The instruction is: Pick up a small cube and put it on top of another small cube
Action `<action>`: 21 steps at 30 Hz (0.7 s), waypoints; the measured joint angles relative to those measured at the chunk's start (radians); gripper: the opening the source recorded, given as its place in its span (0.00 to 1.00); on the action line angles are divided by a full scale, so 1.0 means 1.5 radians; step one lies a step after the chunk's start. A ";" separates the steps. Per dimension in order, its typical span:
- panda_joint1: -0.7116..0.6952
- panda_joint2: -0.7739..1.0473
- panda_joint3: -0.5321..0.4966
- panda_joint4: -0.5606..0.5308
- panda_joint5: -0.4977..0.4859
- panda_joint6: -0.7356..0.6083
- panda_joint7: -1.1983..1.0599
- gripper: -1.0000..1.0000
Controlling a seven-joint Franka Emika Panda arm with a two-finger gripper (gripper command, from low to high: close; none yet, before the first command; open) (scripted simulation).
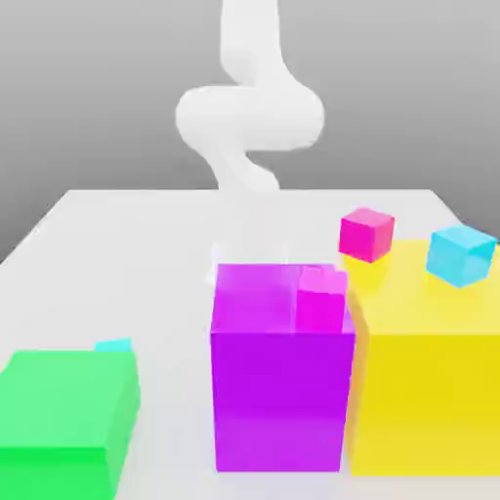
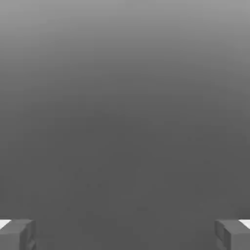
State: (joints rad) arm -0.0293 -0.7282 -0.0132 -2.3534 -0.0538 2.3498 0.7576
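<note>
Arm [image 1: 249, 117]: white, rising behind the purple block [image 1: 281, 376], above the table [image 1: 146, 244].
Gripper [image 2: 125, 234]: fingers [image 2: 17, 234] spread wide apart, nothing between them, gray floor beyond.
Small cube [image 1: 114, 346]: turquoise, on the table just behind the green block [image 1: 66, 415], mostly hidden by it.
Sky-blue cube [image 1: 460, 254]: tilted, on the yellow block [image 1: 430, 361].
Pink cubes: one [image 1: 366, 233] on the yellow block; one [image 1: 321, 298] at the purple block's far corner.

no text or labels readable, seemingly.
</note>
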 joint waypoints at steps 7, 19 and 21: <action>-0.052 0.137 -0.057 -0.100 -0.089 0.091 -0.091 0.50; -0.115 0.360 -0.220 -0.270 -0.123 0.253 -0.328 0.50; -0.121 0.398 -0.246 -0.299 -0.097 0.283 -0.390 0.50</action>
State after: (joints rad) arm -0.2104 -0.1316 -0.3821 -2.8026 -0.1987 2.7740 0.1720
